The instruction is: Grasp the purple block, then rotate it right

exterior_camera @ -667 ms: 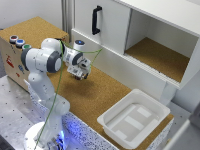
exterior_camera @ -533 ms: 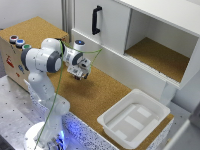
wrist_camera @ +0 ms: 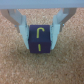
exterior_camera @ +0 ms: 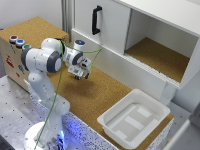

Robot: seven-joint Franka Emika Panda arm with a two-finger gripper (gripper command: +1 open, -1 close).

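Exterior view looks down from afar; wrist view hugs the cork tabletop [wrist_camera: 42,70].

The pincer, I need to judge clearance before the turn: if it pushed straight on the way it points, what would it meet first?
The small dark purple block, already between the pincer fingers; beyond it, probably the brown cork tabletop, though depth is unclear.
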